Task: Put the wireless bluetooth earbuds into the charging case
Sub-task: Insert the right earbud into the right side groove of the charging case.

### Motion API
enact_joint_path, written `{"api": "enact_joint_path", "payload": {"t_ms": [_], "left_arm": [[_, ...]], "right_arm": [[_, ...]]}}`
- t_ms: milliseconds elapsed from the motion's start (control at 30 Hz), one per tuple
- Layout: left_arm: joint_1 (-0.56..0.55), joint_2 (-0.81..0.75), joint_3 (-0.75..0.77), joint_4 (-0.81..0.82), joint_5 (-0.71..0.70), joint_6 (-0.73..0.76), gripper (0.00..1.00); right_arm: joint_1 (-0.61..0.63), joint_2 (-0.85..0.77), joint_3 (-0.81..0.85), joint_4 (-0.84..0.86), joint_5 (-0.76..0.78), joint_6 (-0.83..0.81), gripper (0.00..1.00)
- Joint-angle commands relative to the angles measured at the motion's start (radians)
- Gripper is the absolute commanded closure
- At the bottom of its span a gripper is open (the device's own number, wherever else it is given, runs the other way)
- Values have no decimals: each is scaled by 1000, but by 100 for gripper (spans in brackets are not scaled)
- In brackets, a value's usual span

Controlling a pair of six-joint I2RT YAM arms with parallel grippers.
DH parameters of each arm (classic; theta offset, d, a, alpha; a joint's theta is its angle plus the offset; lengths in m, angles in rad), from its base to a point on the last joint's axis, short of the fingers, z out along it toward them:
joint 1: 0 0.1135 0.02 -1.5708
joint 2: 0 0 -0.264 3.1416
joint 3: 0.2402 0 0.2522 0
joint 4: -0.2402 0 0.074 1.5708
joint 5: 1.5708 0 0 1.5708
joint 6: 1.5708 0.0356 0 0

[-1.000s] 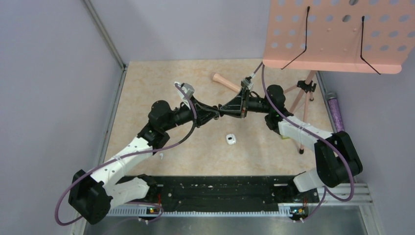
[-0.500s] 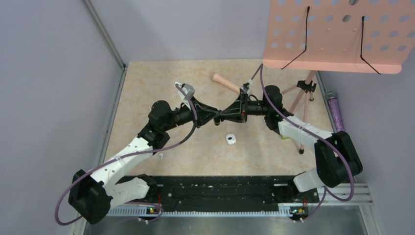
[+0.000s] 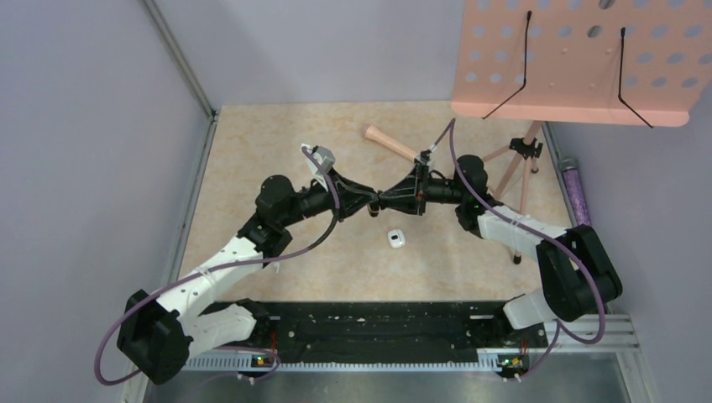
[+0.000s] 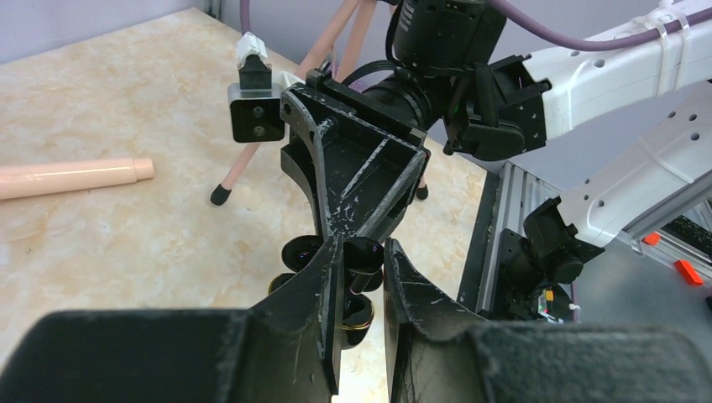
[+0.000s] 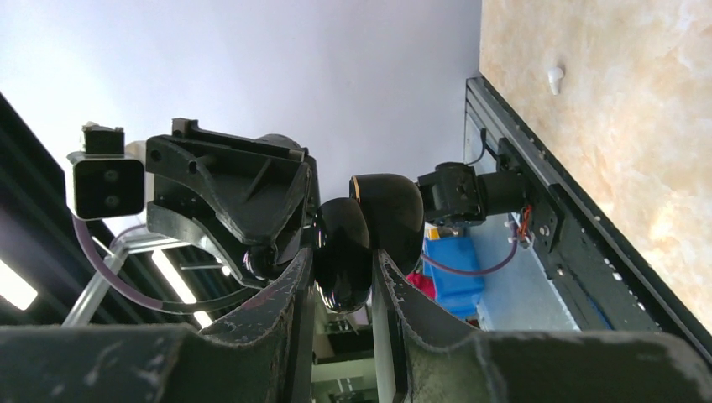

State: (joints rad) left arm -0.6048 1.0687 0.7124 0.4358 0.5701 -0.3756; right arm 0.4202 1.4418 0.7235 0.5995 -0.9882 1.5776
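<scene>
The room is bright and evenly lit from overhead. On the tan table (image 3: pixel 252 151) the arms (image 3: pixel 227 252) throw only faint, soft-edged shadows. In the right wrist view, ceiling strip lights (image 5: pixel 13 285) glare at the lower left and the wall behind looks washed out. Small highlights gleam on the glossy black case (image 5: pixel 361 235). In the left wrist view the near ends of the fingers (image 4: pixel 302 319) are dark, grainy and out of focus.

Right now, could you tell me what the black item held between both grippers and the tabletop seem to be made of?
Black item: probably hard glossy plastic, since it reflects the lights sharply. Tabletop: beige marble-look surface, stone or printed laminate, I cannot tell which; veined pattern, slight sheen.
</scene>
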Motion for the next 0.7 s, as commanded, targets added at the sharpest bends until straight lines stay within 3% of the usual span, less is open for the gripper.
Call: {"api": "enact_joint_path", "payload": {"t_ms": [0, 667], "left_arm": [[-5, -17, -8, 91, -22, -7, 85], [-15, -35, -68, 215, -73, -91, 86]], "right_arm": [[-11, -19, -9, 157, 8, 92, 100], [-12, 10, -82, 423, 46, 274, 100]]}}
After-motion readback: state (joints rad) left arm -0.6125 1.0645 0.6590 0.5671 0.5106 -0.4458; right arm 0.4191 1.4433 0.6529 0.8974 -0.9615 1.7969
